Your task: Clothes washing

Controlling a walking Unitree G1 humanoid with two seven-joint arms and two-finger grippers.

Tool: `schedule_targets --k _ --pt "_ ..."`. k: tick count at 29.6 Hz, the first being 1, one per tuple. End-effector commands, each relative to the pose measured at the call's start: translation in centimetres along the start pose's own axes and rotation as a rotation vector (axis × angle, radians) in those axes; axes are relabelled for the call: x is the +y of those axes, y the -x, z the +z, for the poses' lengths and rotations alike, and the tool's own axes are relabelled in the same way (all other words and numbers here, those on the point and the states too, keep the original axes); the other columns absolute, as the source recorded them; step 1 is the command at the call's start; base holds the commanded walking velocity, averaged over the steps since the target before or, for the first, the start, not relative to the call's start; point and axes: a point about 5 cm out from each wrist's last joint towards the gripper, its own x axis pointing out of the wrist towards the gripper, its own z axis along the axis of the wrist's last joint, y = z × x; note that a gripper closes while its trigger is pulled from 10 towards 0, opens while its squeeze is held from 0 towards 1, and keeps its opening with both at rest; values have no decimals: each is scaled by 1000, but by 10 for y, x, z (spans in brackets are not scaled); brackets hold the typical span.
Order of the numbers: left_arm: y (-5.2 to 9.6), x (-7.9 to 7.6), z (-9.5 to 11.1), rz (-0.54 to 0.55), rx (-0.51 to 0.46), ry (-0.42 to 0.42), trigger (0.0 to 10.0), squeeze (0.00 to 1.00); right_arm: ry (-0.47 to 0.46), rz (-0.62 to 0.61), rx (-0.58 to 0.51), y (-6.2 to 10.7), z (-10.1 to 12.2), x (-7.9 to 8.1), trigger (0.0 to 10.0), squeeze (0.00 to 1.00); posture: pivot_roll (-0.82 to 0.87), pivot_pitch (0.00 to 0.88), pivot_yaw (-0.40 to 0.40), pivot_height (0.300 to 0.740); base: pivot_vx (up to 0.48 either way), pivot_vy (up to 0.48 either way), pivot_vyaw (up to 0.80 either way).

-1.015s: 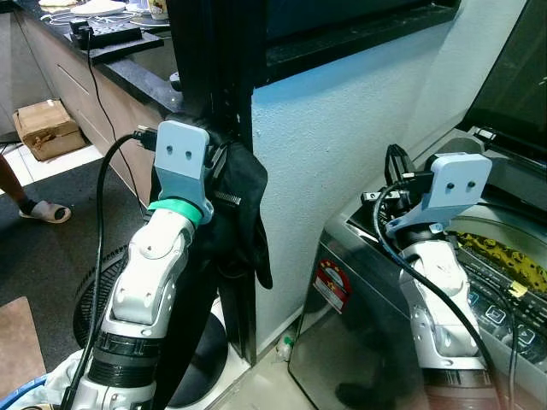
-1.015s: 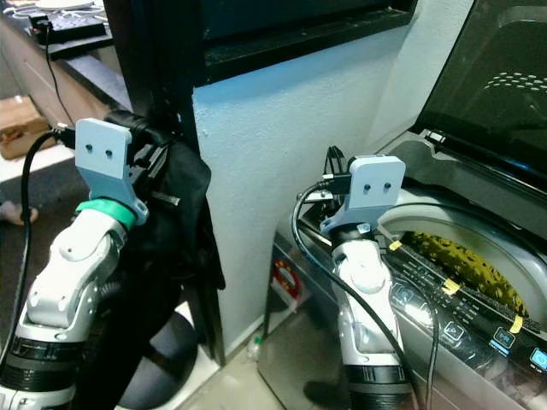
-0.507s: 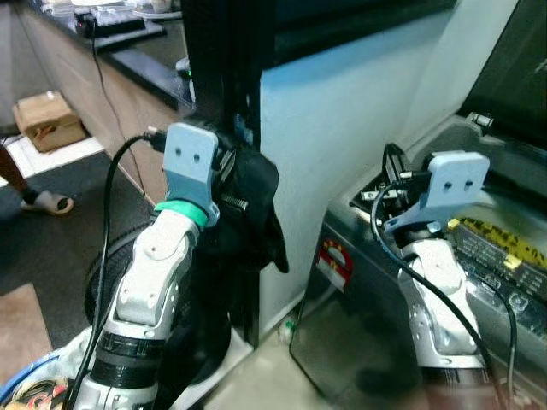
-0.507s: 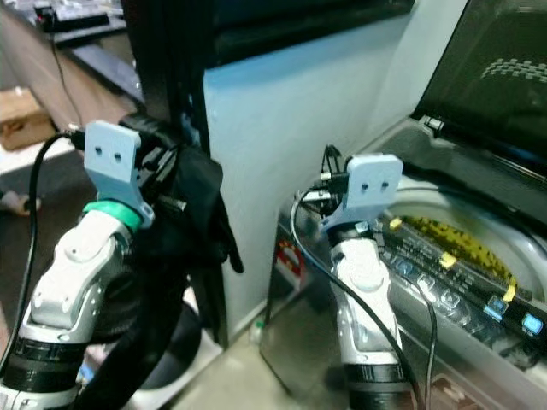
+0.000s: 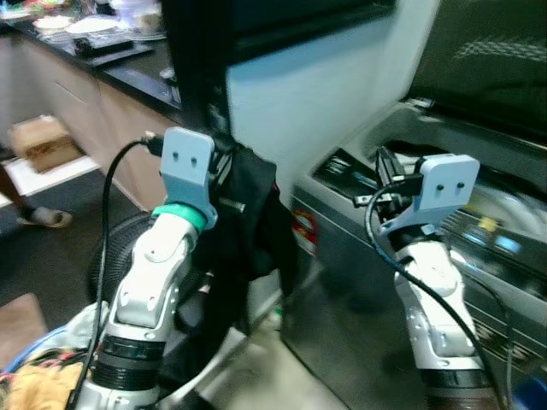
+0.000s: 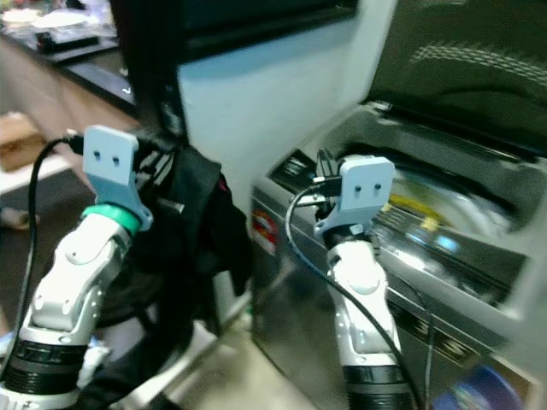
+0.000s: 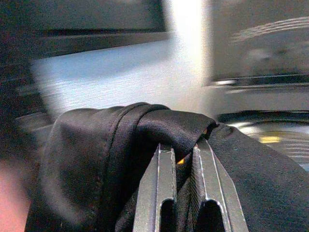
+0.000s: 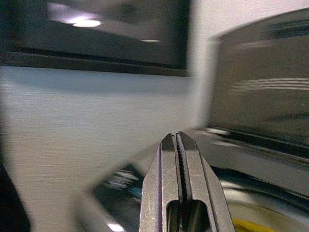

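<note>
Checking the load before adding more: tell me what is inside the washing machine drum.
Inside the open washing machine, something yellow lies in the drum, blurred beyond telling. The drum's depth is hidden by its rim. The black garment remains outside, in the left gripper.

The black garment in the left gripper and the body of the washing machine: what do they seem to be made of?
The black garment looks like a thin, smooth knit, perhaps synthetic: fine ribbing, a soft sheen, and it drapes limply over the left gripper. The washing machine body looks like grey painted or brushed metal with a dull reflective front, though blur leaves this uncertain.
</note>
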Motion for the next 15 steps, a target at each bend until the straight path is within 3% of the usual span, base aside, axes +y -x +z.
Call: schedule_targets --k 1,15 --pt "-2 -2 14 -10 -72 -9 10000 0 -14 -4 2 0 -1 0 10000 0 87 0 58 740 0 0 -800" --pt "-3 -2 16 -7 -78 -2 10000 0 -15 -2 0 0 0 0 10000 0 88 0 57 740 0 0 -800"
